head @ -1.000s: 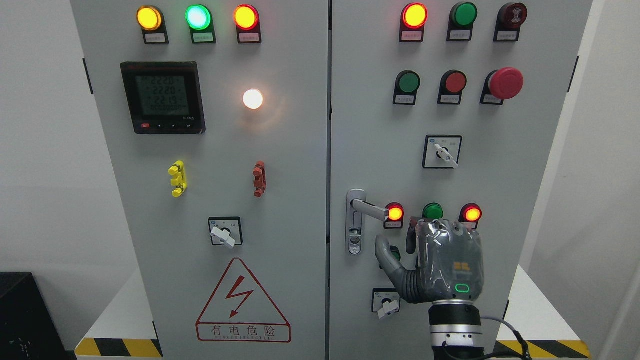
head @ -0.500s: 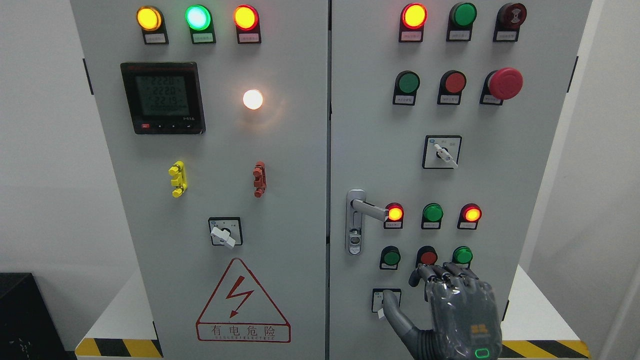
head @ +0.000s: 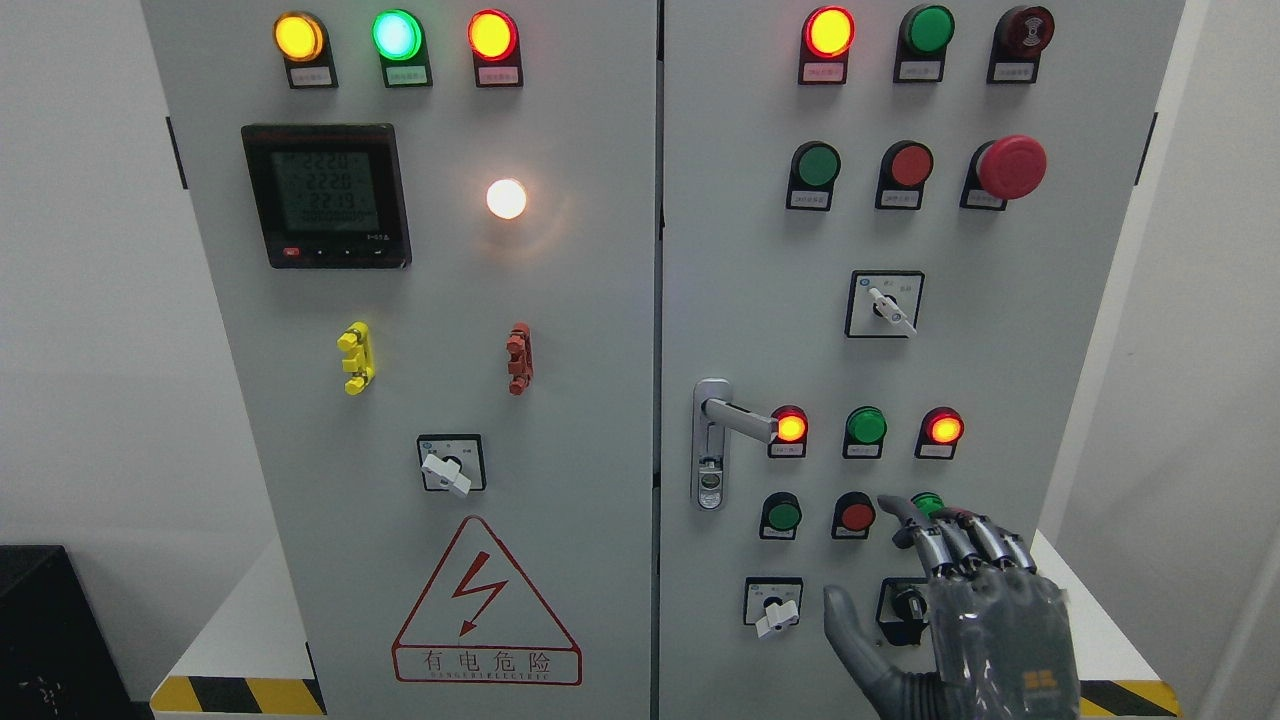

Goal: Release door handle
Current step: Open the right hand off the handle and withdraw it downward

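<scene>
Glossy grey right hand [head: 950, 600], jointed fingers loosely spread, holds nothing; brushed-metal lever door handle [head: 738, 418] stands apart.

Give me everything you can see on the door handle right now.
The door handle is a silver, metal-looking lever on a tall rounded backplate near the right door's left edge. The lever points right, roughly level, its tip just short of a lit red lamp. A lock cylinder sits low on the plate. Nothing touches it; the right hand is open, low and to its right.
</scene>
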